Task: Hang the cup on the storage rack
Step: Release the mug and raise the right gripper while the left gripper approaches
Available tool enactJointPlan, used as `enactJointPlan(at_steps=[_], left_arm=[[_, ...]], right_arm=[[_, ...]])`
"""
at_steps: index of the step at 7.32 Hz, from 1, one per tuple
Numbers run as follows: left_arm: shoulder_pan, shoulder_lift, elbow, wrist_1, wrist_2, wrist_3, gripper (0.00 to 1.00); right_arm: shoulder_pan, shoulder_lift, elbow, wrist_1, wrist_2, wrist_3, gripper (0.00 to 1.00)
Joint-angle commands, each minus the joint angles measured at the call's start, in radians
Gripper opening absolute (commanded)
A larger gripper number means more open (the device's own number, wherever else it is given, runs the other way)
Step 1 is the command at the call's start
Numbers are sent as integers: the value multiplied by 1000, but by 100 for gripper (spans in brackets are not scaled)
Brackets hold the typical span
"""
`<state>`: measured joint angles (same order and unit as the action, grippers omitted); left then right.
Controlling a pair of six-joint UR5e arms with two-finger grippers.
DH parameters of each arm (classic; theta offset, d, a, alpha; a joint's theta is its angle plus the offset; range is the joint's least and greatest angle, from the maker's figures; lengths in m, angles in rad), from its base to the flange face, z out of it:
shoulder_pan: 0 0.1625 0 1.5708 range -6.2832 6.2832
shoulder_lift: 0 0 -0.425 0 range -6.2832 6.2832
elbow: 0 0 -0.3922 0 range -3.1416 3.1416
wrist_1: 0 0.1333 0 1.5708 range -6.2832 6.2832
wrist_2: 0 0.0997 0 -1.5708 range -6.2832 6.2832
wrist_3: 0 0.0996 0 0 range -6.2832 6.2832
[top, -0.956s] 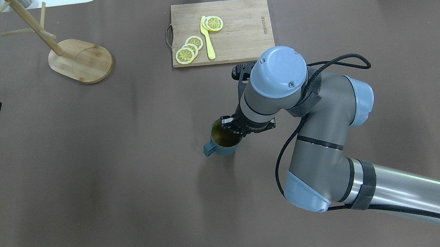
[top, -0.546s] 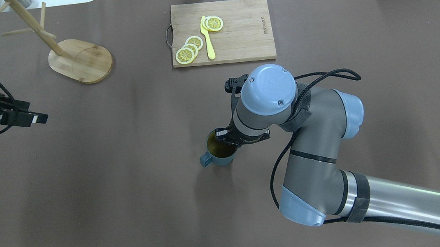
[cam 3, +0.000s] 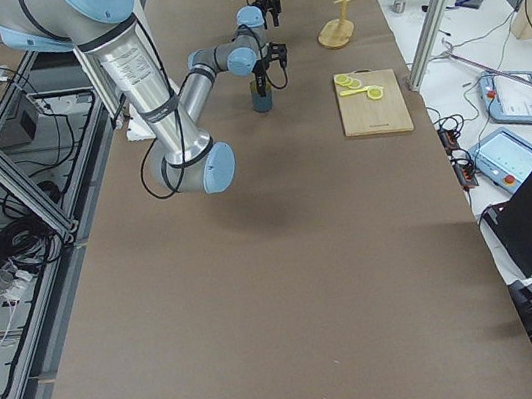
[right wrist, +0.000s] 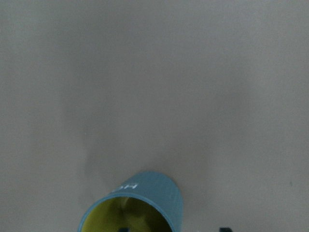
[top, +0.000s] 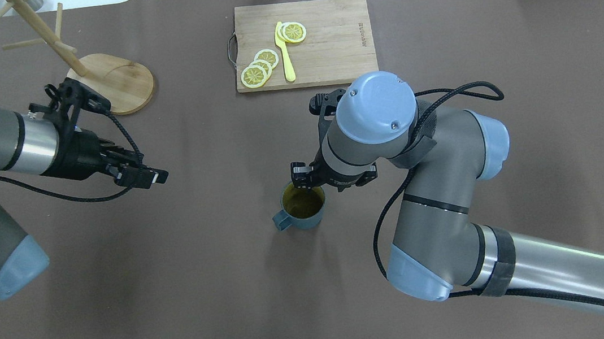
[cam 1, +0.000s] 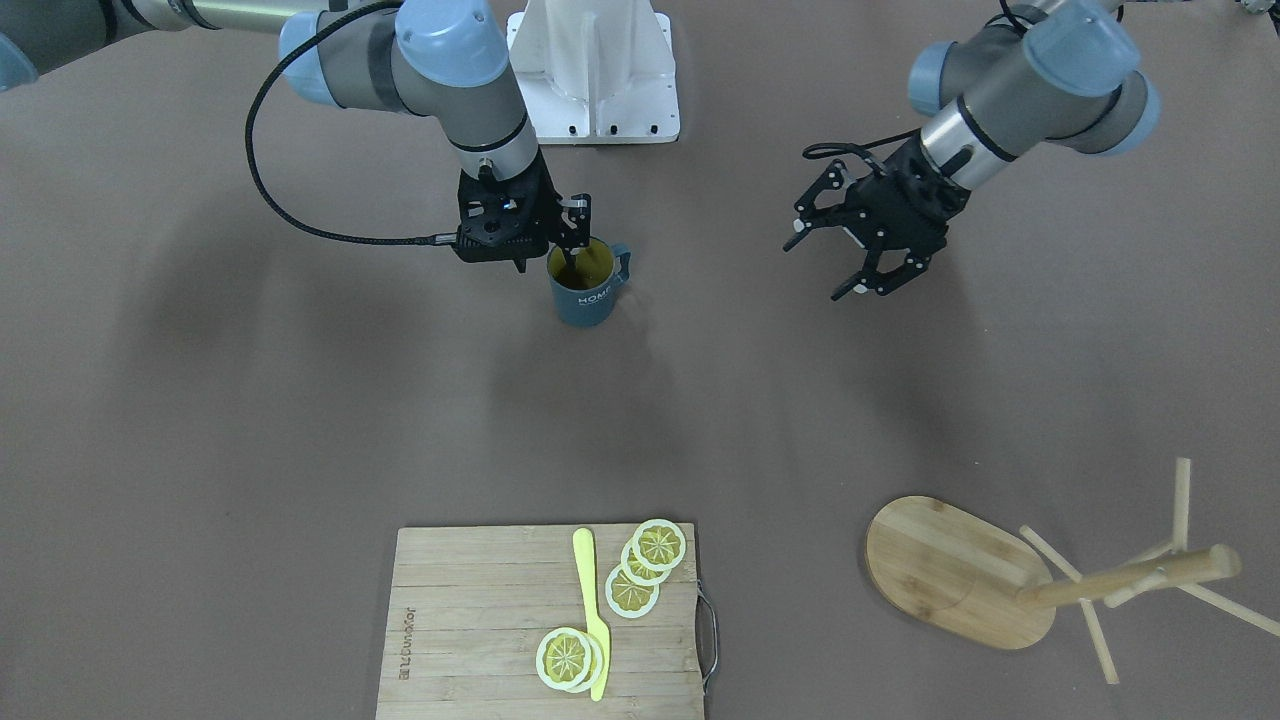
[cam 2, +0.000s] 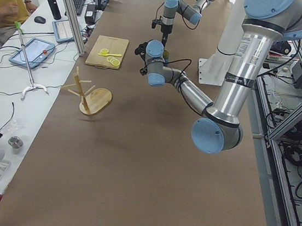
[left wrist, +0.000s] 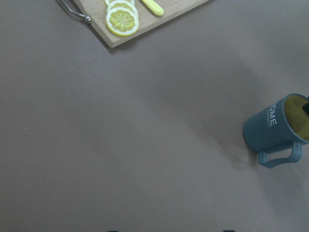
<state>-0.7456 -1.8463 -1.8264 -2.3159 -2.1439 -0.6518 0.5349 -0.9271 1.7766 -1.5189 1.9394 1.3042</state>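
Lettering "HOME" (cam 1: pixel 594 296) showed white on cup (cam 1: pixel 583 300), upright mid-table, mouth up, handle toward robot's left. Right gripper (cam 1: pixel 565 258) was releasing its rim, one finger inside. Left gripper (cam 1: pixel 824 268) hung spread wide, well apart from cup, nearer storage rack (cam 1: pixel 955 570). Cutting board (cam 1: pixel 470 610) held lemon slices (cam 1: pixel 632 592); its stamp was unreadable.

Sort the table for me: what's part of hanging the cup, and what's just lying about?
Job: cup, being released by the right gripper; storage rack; open left gripper.
Lying about: cutting board, lemon slices, yellow knife.
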Motion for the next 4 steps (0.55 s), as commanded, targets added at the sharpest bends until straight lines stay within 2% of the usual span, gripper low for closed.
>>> enactJointPlan(at_steps=[1, 2, 4], left_arm=[[119, -43, -5, -93, 249, -66, 97], [176, -34, -5, -187, 391, -65, 95], [265, -27, -8, -238, 609, -46, 92]], right_arm=[[104, -19, 11, 3, 59, -23, 100], [135, -25, 11, 3, 67, -54, 100], [213, -62, 21, 5, 119, -115, 100]])
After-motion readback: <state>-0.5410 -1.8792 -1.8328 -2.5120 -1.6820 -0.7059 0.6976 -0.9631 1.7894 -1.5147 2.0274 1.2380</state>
